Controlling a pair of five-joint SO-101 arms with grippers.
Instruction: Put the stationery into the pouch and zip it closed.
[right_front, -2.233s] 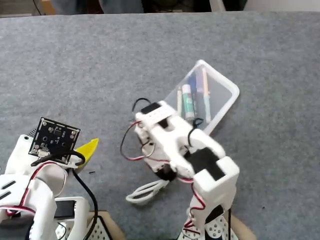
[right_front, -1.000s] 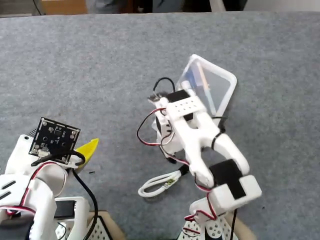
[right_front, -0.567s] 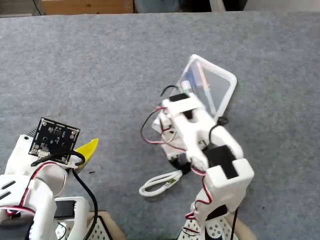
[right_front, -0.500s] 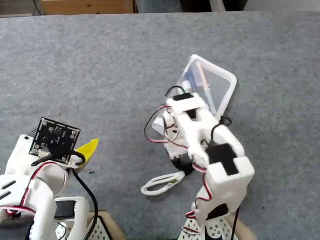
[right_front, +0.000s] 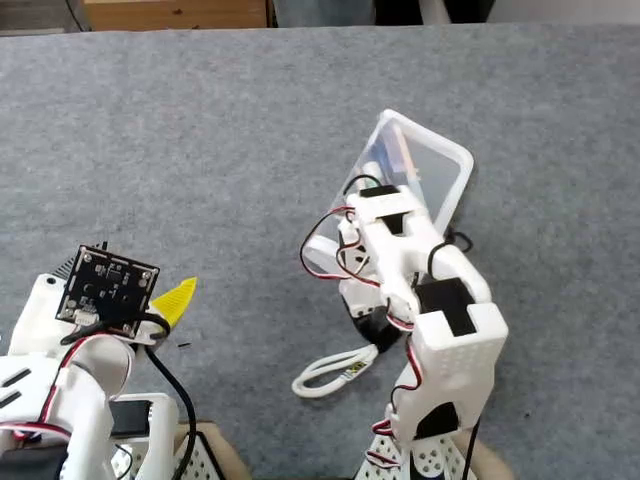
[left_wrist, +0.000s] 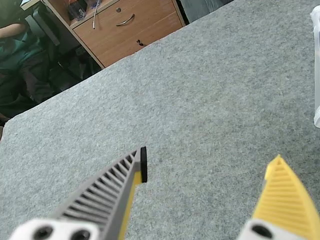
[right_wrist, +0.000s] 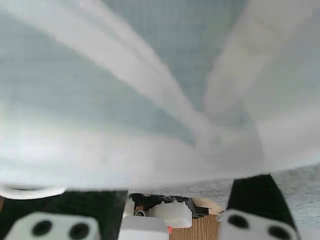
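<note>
1. Setting: an office-type workroom used as a robot bench.
2. Wooden drawer unit (left_wrist: 125, 22), with a handle and a keyhole, stands past the table (right_front: 200, 130) edge.
3. Table is covered in grey felt.
4. Left arm (right_front: 60, 400) and right arm (right_front: 440, 330) show bare wiring; camera board (right_front: 108, 285) is exposed.

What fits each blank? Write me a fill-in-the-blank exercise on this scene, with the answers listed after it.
1. The clear pouch lies on a ___ felt table.
2. The stationery sits ___ the pouch.
3. The left gripper is ___ and holds nothing.
Missing words: grey; inside; open.
</note>
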